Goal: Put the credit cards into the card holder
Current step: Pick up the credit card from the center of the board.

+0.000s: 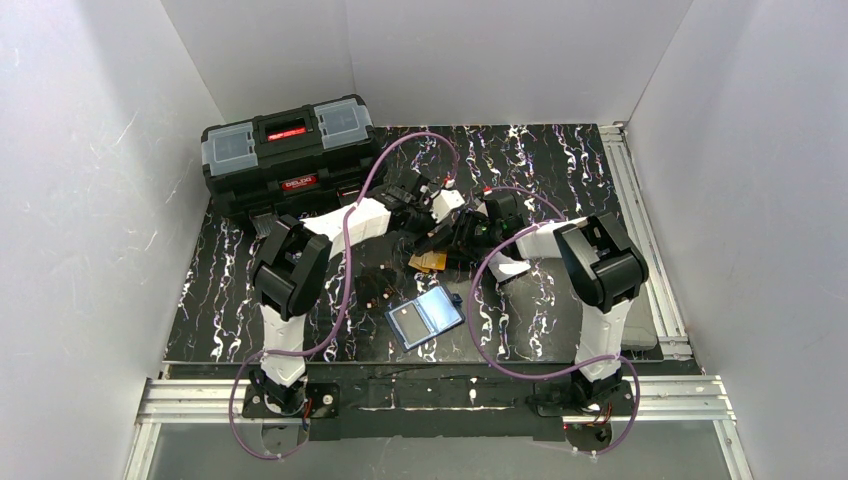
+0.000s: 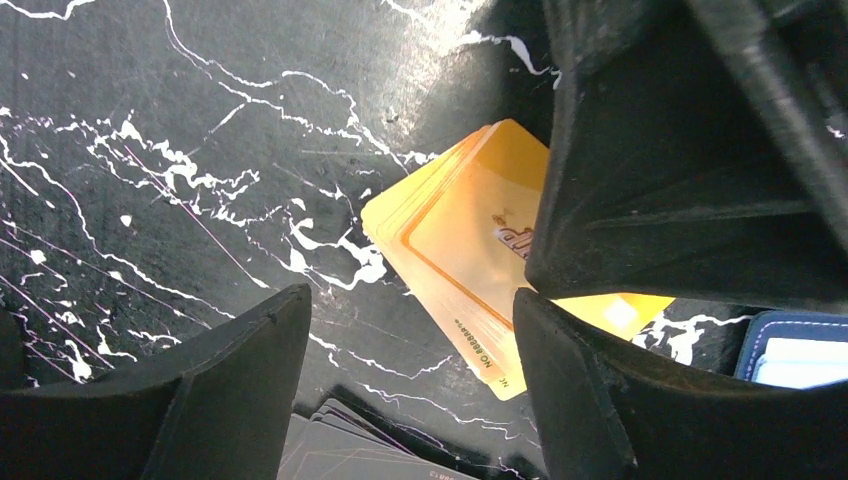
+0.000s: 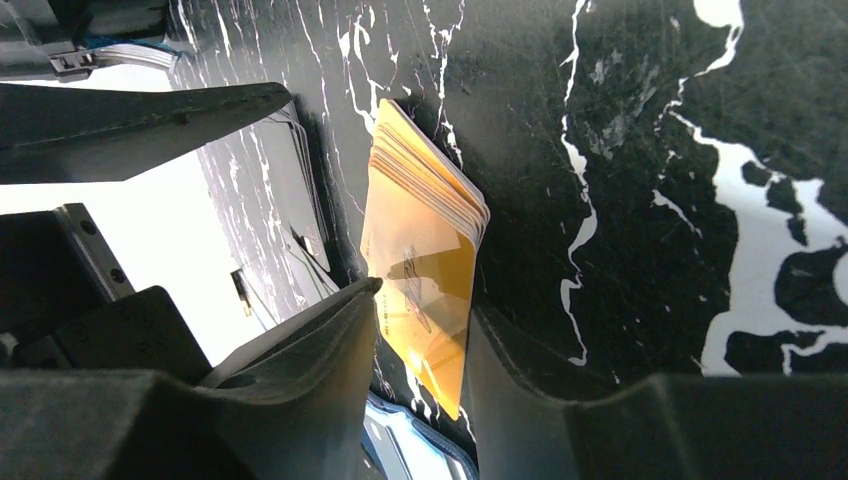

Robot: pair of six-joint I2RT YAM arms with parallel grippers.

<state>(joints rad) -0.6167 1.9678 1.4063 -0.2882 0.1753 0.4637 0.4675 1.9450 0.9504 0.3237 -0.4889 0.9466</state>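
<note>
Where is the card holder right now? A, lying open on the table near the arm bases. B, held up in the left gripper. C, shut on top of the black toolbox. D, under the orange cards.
A: the card holder lies open on the table, light blue inside up, on the near side of the orange credit cards.
</note>
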